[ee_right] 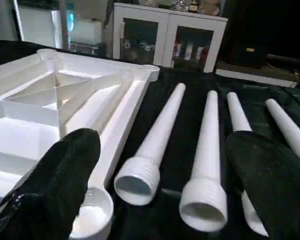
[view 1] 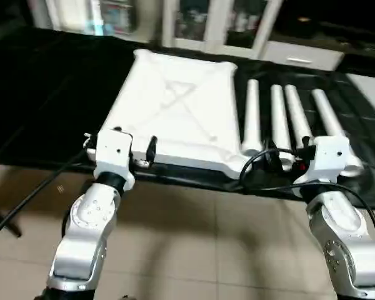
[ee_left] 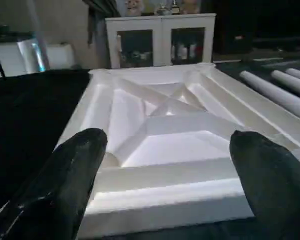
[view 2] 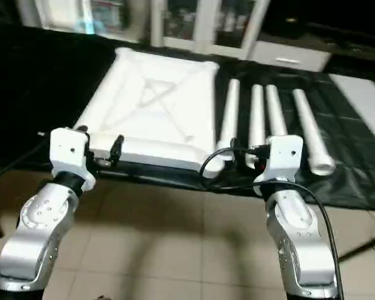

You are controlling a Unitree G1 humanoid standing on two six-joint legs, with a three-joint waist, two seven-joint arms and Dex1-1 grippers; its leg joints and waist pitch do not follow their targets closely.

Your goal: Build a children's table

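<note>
The white tabletop (view 1: 175, 112) lies upside down on a black-covered surface, its X-braced ribs facing up. Four white legs (view 1: 279, 119) lie side by side to its right, threaded ends (ee_right: 137, 182) toward me. My left gripper (view 1: 134, 147) hovers open at the tabletop's near left edge; in the left wrist view the left gripper (ee_left: 167, 137) frames that edge with nothing between its fingers. My right gripper (view 1: 287, 156) stands open just in front of the legs' near ends. In the right wrist view the right gripper (ee_right: 162, 137) spans the two leftmost legs, beside a round corner socket (ee_right: 92, 212).
A white cabinet with glass doors (view 1: 219, 25) stands behind the work surface. The black cloth (view 1: 50, 94) ends in a near edge above beige floor tiles (view 1: 206, 250). A black cable (view 1: 25, 200) trails at my left. A white panel (view 1: 372, 87) lies at the far right.
</note>
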